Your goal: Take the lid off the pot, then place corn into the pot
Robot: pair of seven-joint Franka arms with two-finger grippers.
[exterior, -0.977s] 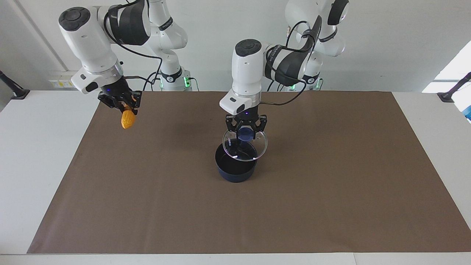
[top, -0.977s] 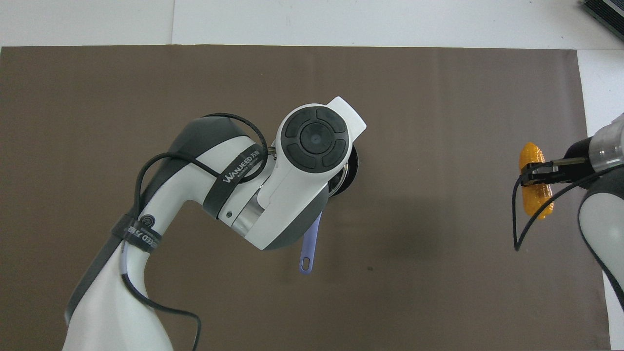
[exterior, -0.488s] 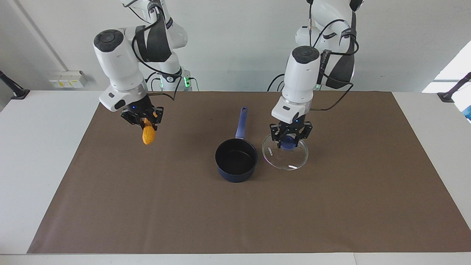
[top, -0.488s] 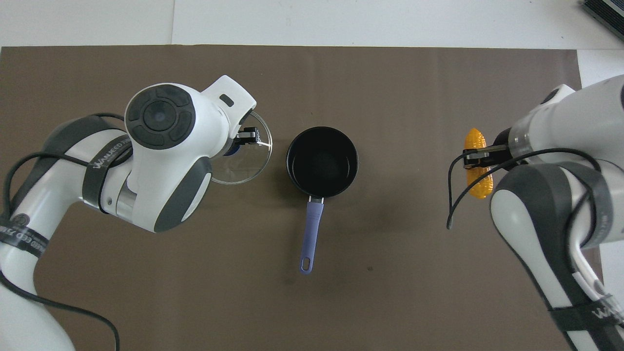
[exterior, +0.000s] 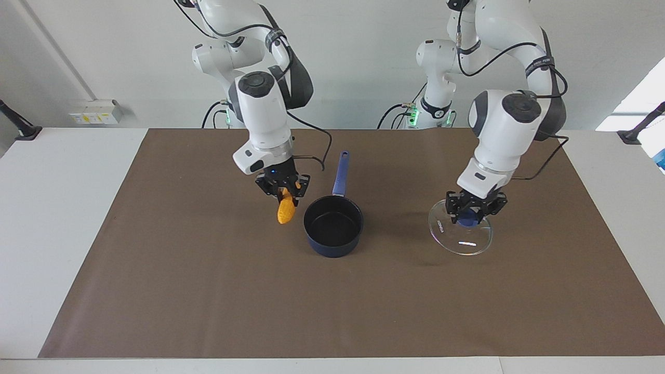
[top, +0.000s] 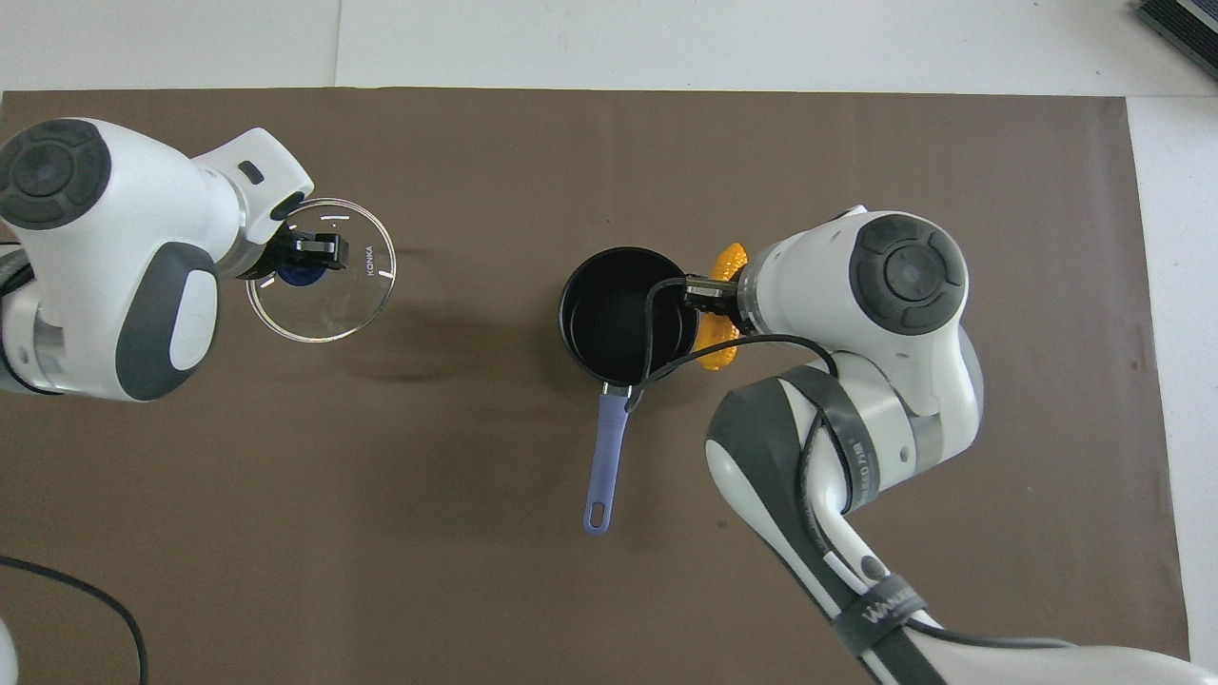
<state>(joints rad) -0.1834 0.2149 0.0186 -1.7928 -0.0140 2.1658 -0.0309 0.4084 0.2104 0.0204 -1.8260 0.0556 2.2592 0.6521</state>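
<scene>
Right gripper (exterior: 284, 191) is clamped on the small orange-yellow corn cob (exterior: 285, 211), which is held roughly level just beside the rim of the dark navy saucepan with the long blue handle (exterior: 333, 226), not over its mouth.

Left gripper (exterior: 474, 206) grips the blue knob of the clear glass lid (exterior: 460, 234), tilted, well above the brown mat (exterior: 208, 291).

Risks: releasing now drops the corn outside the pot; moving sideways at this height could knock the rim; the tilted lid may clip the mat if lowered.

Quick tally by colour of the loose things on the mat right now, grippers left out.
Blue: 1, the pot, standing open on the mat.
Clear glass with a blue knob: 1, the lid, held by the left gripper.
Orange-yellow: 1, the corn, held by the right gripper beside the pot.
Total: 3
</scene>
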